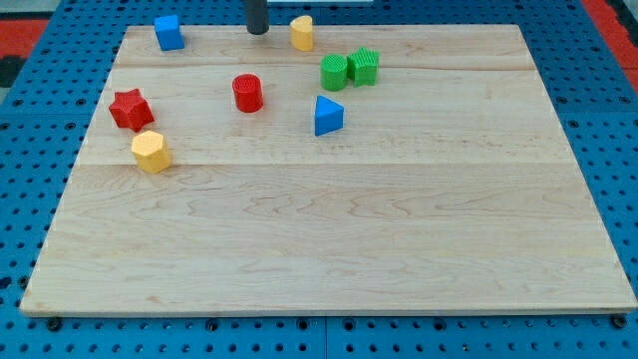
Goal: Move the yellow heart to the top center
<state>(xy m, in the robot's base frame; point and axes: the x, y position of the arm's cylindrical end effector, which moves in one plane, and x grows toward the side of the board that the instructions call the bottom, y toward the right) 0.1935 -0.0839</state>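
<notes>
The yellow heart (302, 33) is sitting right against the surface's (399, 249) top edge, a little to the view's left of that edge's midpoint, so by my reading it is nearly home already. My tip (257, 31) is resting just beside it on the view's left, at almost the same height along that top edge, with a small gap between them; I am not seeing contact. That is the relation I am watching: the heart is lying to the view's right of my tip, and top center is also lying to the view's right, so a short sideways push along the edge looks like the natural finish. There is no claw on this rig, only the rod, so nothing is opening, closing or gripping.

Further out, the two green blocks (350, 69) are sitting touching each other below and to the right of the heart, near enough that I am minding them. The blue triangular block (328, 116) and red cylinder (247, 93) are lying lower still, well clear.
</notes>
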